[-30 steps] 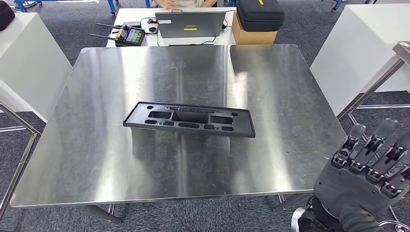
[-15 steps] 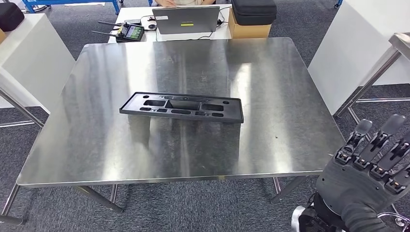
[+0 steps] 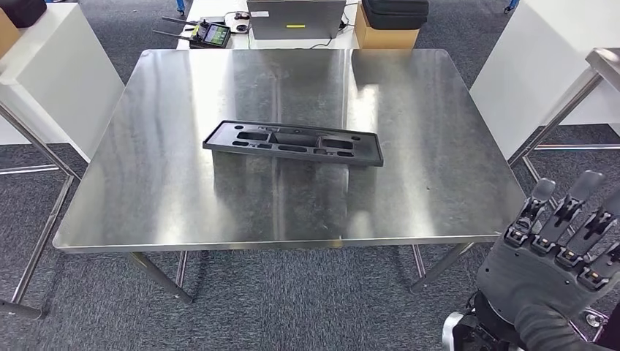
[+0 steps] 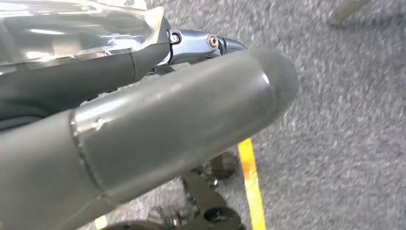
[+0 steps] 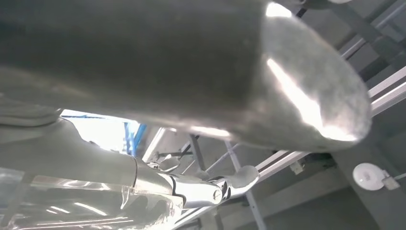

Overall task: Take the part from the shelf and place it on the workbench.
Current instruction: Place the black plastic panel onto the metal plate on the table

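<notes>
Your flat black moulded plastic part [image 3: 293, 143] already lies mid-counter on the brushed steel counter [image 3: 439, 146] — the right hand [image 3: 557, 256] hovers empty, fingers spread, off the near corner. Swing carelessly and you'll clip that edge; left hand [image 4: 143, 129] state unclear.

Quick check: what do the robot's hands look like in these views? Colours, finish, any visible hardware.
Head view: the right hand has a smooth grey palm and darker segmented fingers with small orange marks near the knuckles. Left wrist view: the left hand shows a thick, smooth grey thumb, with dark fingers and a polished metal link with a screw beyond it.
</notes>
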Robot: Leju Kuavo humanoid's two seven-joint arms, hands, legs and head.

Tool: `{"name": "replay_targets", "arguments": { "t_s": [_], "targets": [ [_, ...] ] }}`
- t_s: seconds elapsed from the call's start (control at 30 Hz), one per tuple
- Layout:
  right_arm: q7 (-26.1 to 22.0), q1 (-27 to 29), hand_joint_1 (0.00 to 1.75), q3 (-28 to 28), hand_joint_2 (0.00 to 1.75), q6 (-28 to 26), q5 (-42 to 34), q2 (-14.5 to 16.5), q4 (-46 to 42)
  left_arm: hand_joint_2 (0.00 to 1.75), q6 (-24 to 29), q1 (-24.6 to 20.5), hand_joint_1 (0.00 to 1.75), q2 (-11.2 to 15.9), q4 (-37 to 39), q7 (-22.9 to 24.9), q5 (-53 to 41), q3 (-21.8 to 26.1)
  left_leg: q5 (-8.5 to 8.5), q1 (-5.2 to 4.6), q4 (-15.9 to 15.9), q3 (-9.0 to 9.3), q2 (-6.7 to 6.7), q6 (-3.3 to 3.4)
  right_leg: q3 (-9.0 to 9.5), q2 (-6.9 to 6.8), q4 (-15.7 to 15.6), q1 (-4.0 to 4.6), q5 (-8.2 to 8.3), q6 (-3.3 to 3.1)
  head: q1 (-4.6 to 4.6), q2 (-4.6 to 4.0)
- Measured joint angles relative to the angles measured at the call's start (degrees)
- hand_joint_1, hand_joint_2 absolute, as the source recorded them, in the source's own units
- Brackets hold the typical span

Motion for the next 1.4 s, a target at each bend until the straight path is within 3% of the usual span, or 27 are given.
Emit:
{"name": "replay_targets", "arguments": {
  "t_s": [0.07,0.1,0.17,0.23,0.27,0.33,0.37,0.4,0.43,0.47,0.53,0.6,0.63,0.73,0.77,0.83,0.9,0.93,1.0,1.07,1.13,1.17,1.23,1.27,1.3,1.37,1.4],
  "targets": [
    [0.1,-0.2,0.0,0.0,0.0,-0.3,0.0,-0.1,0.2,0.0,0.1,0.1,0.0,-0.1,0.0,-0.1,0.0,0.1,1.04,-0.17,0.1,-0.94,-0.11,-0.52,6.25,0.02,-8.9,0.3,1.09,-0.13,-0.02,0.0],
    [0.1,-0.2,0.0,0.0,0.0,-0.6,0.1,-0.1,0.2,0.0,0.1,0.2,0.0,-0.1,0.0,-0.1,0.0,0.2,1.57,-0.27,0.1,-1.18,-0.14,-0.83,8.18,0.04,-12.2,0.55,0.95,-0.48,-0.05,0.0],
    [0.1,-0.3,0.0,0.0,0.0,-1.4,0.4,-0.2,0.4,0.0,0.1,0.3,0.0,-0.2,0.0,-0.2,0.0,0.2,2.5,-0.31,0.1,-1.38,-0.13,-1.52,9.05,0.08,-14.6,1.11,0.69,-1.24,-0.16,-0.01],
    [0.1,-0.3,0.0,-0.1,0.0,-2.4,0.8,-0.2,0.6,0.0,0.2,0.6,0.0,-0.2,0.0,-0.3,0.0,0.3,2.08,0.0,0.6,-1.76,-0.24,-2.19,8.23,-0.04,-14.4,0.48,1.54,-2.26,-0.21,-0.01],
    [0.1,-0.3,0.0,-0.1,0.0,-2.8,1.0,-0.2,0.8,0.0,0.2,0.7,0.0,-0.2,0.0,-0.4,0.0,0.4,0.38,0.14,1.8,-2.23,-0.31,-2.48,7.77,-0.15,-14.4,0.15,2.1,-2.9,-0.31,-0.01],
    [-0.3,-0.1,0.0,-0.2,0.0,-4.2,2.3,-0.1,1.0,0.0,0.3,0.9,0.0,-0.2,0.1,-0.5,0.0,0.6,-5.73,0.37,7.4,-3.7,-0.46,-3.02,6.42,-0.4,-14.4,0.03,3.36,-3.85,-0.54,-0.01],
    [-0.5,0.0,0.0,-0.2,0.0,-5.2,3.5,0.1,1.0,0.0,0.4,1.0,0.0,-0.2,0.1,-0.6,-0.1,0.6,-8.37,0.48,11.1,-4.33,-0.48,-3.31,5.71,-0.48,-14.4,0.14,3.98,-4.11,-0.63,-0.01],
    [-0.7,0.2,0.0,-0.2,0.0,-6.2,4.8,0.2,1.1,0.0,0.5,1.0,0.0,-0.2,0.1,-0.6,-0.1,0.6,-9.76,0.58,14.3,-4.66,-0.49,-3.59,5.04,-0.55,-14.3,0.24,4.58,-4.13,-0.66,-0.01],
    [-0.8,0.4,0.0,-0.2,0.0,-7.3,6.1,0.4,1.1,0.0,0.5,1.0,0.0,-0.2,0.1,-0.5,-0.1,0.7,-9.41,0.72,16.0,-4.3,-0.48,-3.8,4.29,-0.59,-14.1,0.3,5.15,-4.03,-0.66,0.0],
    [-0.9,0.7,0.0,-0.2,0.0,-8.3,7.0,0.6,1.1,0.0,0.6,1.0,0.0,-0.2,0.1,-0.5,-0.1,0.9,-7.92,0.86,15.9,-3.09,-0.47,-3.91,3.5,-0.61,-13.8,0.3,5.64,-3.85,-0.67,0.0],
    [-1.1,1.1,0.0,-0.2,0.0,-10.0,8.3,0.7,1.2,0.0,0.6,1.0,0.0,-0.3,0.1,-0.6,-0.2,1.1,-5.15,1.11,10.3,1.78,-0.5,-3.88,1.79,-0.62,-12.8,0.24,6.33,-3.41,-0.7,0.0],
    [-1.0,1.2,0.0,-0.3,0.0,-11.6,9.1,0.7,1.6,0.0,0.5,1.0,0.0,-0.3,0.1,-0.9,-0.3,1.3,-5.54,0.96,3.2,6.34,-0.64,-3.51,0.55,-0.65,-11.8,0.36,6.83,-2.74,-0.63,0.0],
    [-0.6,1.2,0.0,-0.3,0.0,-12.5,9.6,0.7,1.9,0.0,0.4,0.9,0.0,-0.4,0.1,-1.1,-0.3,1.3,-6.22,0.77,1.3,7.3,-0.7,-3.26,0.14,-0.68,-11.6,0.42,7.15,-2.29,-0.63,0.0],
    [1.7,1.5,0.0,-1.1,0.0,-17.1,12.1,0.5,4.0,0.0,0.4,0.9,0.0,-0.7,0.1,-1.6,-0.5,1.4,-5.48,0.5,0.2,6.46,-0.52,-1.75,-0.83,-0.66,-11.2,0.55,7.65,-1.08,-0.58,0.0],
    [3.0,1.9,0.0,-1.7,0.0,-19.7,13.7,0.3,5.2,0.0,0.4,0.9,0.0,-0.8,0.1,-1.7,-0.5,1.4,-4.82,0.53,0.0,5.81,-0.38,-1.04,-1.4,-0.58,-10.3,0.57,6.59,-1.13,-0.49,0.0],
    [5.9,3.0,0.0,-3.1,0.0,-26.6,18.7,0.0,8.3,0.0,0.6,0.8,0.0,-0.9,0.1,-1.6,-0.6,1.5,-3.45,0.48,-0.2,4.21,-0.16,-0.13,-3.06,-0.35,-5.5,0.43,1.92,-1.87,-0.32,0.0],
    [7.7,4.3,0.0,-4.4,0.0,-34.0,24.7,-0.3,12.4,0.0,1.0,0.9,0.0,-0.9,0.1,-1.2,-0.9,1.5,-2.08,0.33,-0.1,2.4,-0.05,0.05,-4.32,-0.25,1.3,0.3,-1.98,-2.08,-0.13,-0.01],
    [8.1,4.9,0.0,-5.0,0.0,-37.1,26.9,-0.5,14.9,0.0,1.1,1.0,0.0,-0.9,0.1,-1.0,-1.0,1.6,-1.35,0.29,-0.1,1.55,0.02,-0.02,-4.29,-0.23,3.7,0.24,-2.17,-1.64,-0.06,-0.01],
    [9.4,5.7,0.0,-6.5,0.0,-41.0,29.1,-0.6,20.8,0.0,1.2,1.2,0.0,-0.9,0.1,-0.7,-1.4,1.6,0.06,0.28,0.1,-0.15,0.18,-0.31,-1.67,-0.21,3.1,0.16,0.76,-0.24,0.01,0.0],
    [10.2,5.7,0.0,-8.0,0.0,-44.7,31.7,-0.7,26.9,0.0,1.2,1.2,0.0,-0.9,0.1,-0.7,-1.6,1.6,1.38,0.19,0.4,-1.6,0.19,-0.87,4.43,-0.19,-4.6,0.27,2.28,0.09,0.08,0.0],
    [9.9,4.6,0.0,-9.6,0.0,-50.8,37.5,-0.8,33.3,0.0,1.1,1.2,0.0,-0.9,0.1,-0.9,-1.9,1.6,2.56,0.01,0.5,-2.22,0.28,-1.52,9.17,-0.07,-12.5,0.79,0.75,-0.78,0.01,0.0],
    [9.4,3.8,0.0,-10.4,0.0,-54.1,40.7,-1.0,36.8,0.0,1.1,1.2,0.0,-0.9,0.1,-1.0,-2.0,1.6,3.14,-0.06,0.4,-2.3,0.32,-1.8,9.97,-0.02,-14.3,1.12,0.12,-1.19,-0.03,0.0],
    [8.4,2.6,0.0,-12.0,0.0,-58.5,44.6,-1.4,43.3,0.0,1.0,1.3,0.0,-0.8,0.1,-1.1,-2.2,1.7,3.66,0.08,0.3,-2.58,0.25,-2.34,9.06,-0.13,-14.5,0.81,0.7,-2.06,-0.16,0.0],
    [8.1,2.3,0.0,-12.5,0.0,-59.3,45.2,-1.5,45.7,0.0,1.0,1.4,0.0,-0.7,0.1,-1.2,-2.3,1.8,2.27,0.21,1.1,-3.01,0.15,-2.6,8.49,-0.25,-14.4,0.53,1.29,-2.77,-0.2,0.0],
    [7.9,1.9,0.0,-12.9,0.0,-59.7,45.4,-1.6,47.7,0.0,1.0,1.5,0.0,-0.6,0.1,-1.2,-2.3,1.9,-0.27,0.33,3.1,-3.66,0.01,-2.86,7.78,-0.37,-14.4,0.23,2.01,-3.5,-0.32,0.0],
    [7.7,1.3,0.0,-13.3,0.0,-59.9,45.6,-1.6,50.6,0.0,1.0,1.6,0.0,-0.6,0.1,-1.2,-2.3,2.0,-6.89,0.46,10.2,-5.25,-0.18,-3.27,6.36,-0.5,-14.3,0.31,3.42,-4.41,-0.45,0.0],
    [7.7,1.1,0.0,-13.5,0.0,-60.0,45.8,-1.7,51.6,0.0,1.0,1.7,0.0,-0.6,0.1,-1.2,-2.3,2.1,-8.83,0.47,14.1,-5.84,-0.24,-3.44,5.64,-0.53,-14.2,0.46,4.09,-4.49,-0.5,0.0]
  ]
}}
